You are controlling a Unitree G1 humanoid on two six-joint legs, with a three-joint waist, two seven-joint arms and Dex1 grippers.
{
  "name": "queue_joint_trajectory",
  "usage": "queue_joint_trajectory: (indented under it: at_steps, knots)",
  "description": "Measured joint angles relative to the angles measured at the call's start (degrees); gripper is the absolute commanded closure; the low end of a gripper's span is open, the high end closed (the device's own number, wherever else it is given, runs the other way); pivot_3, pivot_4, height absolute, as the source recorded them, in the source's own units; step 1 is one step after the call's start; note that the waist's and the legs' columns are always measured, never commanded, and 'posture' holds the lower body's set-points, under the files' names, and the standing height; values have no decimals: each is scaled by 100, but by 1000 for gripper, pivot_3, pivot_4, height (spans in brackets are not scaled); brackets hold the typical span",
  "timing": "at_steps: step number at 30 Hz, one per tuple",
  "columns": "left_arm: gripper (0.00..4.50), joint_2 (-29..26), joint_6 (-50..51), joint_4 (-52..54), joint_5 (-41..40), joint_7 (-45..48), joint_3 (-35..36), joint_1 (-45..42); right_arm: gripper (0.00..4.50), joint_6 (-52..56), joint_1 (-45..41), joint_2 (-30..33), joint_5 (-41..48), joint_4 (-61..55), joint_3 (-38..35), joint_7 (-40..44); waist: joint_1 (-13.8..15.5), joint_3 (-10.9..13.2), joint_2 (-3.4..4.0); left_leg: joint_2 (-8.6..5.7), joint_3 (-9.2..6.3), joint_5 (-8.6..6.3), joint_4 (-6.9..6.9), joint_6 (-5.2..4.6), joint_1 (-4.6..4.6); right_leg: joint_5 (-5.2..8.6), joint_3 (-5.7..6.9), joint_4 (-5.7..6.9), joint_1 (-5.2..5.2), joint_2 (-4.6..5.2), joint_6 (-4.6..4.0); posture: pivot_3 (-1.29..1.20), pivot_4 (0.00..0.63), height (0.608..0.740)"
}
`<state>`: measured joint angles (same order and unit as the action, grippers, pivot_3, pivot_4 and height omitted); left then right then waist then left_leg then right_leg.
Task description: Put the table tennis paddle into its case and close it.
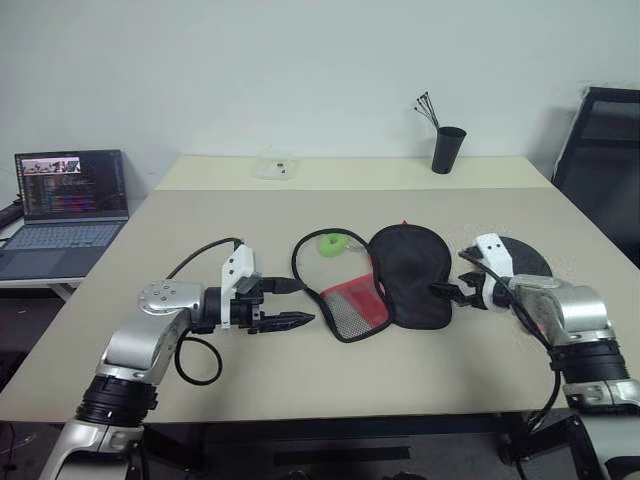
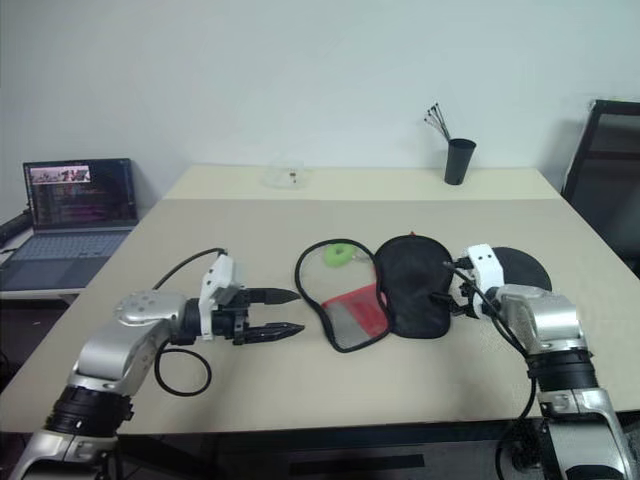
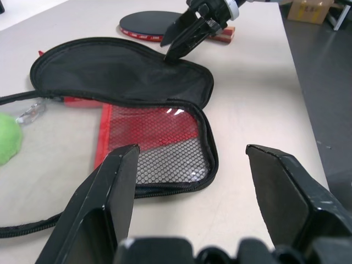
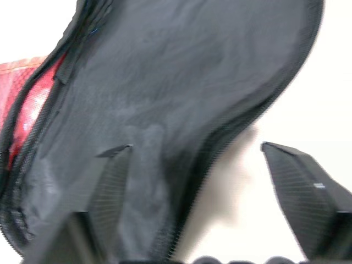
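Observation:
The case (image 1: pixel 412 270) lies unzipped in the middle of the table. Its black flap is folded out to the right, and its red mesh panel (image 1: pixel 355 305) lies to the left with a green tag (image 1: pixel 333 244) behind it. The table tennis paddle (image 1: pixel 528 258) lies flat, black face up, to the right of the case and behind my right arm. My right gripper (image 1: pixel 452 293) is open at the flap's right edge; in the right wrist view one finger (image 4: pixel 110 181) is over the black fabric and the other over bare table. My left gripper (image 1: pixel 290 320) is open and empty, pointing at the mesh panel from the left.
A laptop (image 1: pixel 70 200) stands on a side table at the far left. At the table's back are a black cup of pens (image 1: pixel 448 150) and a small clear dish (image 1: pixel 275 167). A black chair (image 1: pixel 605 150) stands at the right.

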<state>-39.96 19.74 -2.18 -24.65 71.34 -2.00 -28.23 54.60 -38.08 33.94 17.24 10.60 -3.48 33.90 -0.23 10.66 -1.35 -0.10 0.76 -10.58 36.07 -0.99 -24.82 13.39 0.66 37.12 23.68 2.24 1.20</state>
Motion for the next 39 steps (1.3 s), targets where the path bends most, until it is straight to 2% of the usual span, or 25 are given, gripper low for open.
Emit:
queue_joint_trajectory:
  at_steps: [4,7,13,19,25,34,37,39]
  knots:
    - [1133,84,3,19,-39,30,0,-193,18,55,99,269,93,-294,-554,-149,11,0,-1,0,0,0,2,0,1,0,0,-2,-5,0,1,0,150,740]
    - [1133,207,-4,46,-37,52,-49,-362,18,55,394,325,-28,-309,-898,-556,13,-1,-2,0,-2,0,2,0,1,0,2,-5,-8,0,1,0,150,740]
    - [1133,345,-68,2,32,91,-254,-657,18,103,1040,202,-126,-381,-1098,-1153,2,-1,-1,-2,4,0,2,0,3,-1,-4,-1,-7,-9,4,0,150,740]
    - [1133,434,-128,-56,92,161,-370,-745,18,63,1185,130,-227,-332,-1164,-1527,-6,-1,-1,-2,4,1,5,-1,6,-2,-4,0,-10,-19,7,0,150,740]
    - [1133,443,-129,-64,116,163,-378,-752,18,-298,1110,37,-265,192,-1166,-1563,-11,-1,-1,-4,8,1,7,-1,6,-5,-5,0,-11,-21,13,0,150,740]
    - [1133,444,-125,-62,125,65,-378,-749,18,-1055,548,2,-462,1383,-1094,-1535,-38,-2,-2,-4,27,1,34,-2,14,-17,-13,-6,-25,-19,23,0,150,740]
    - [1133,431,-124,-51,125,50,-378,-735,545,-1191,470,2,-487,1585,-1090,-1528,-39,-2,-2,-4,29,1,46,-3,14,-17,-16,-7,-30,-16,19,0,150,740]
    - [1133,413,-120,-35,125,40,-377,-723,1146,-1253,409,2,-526,1712,-1082,-1537,-39,-2,-2,-4,29,1,54,-3,14,-18,-16,-7,-33,-8,18,0,150,740]
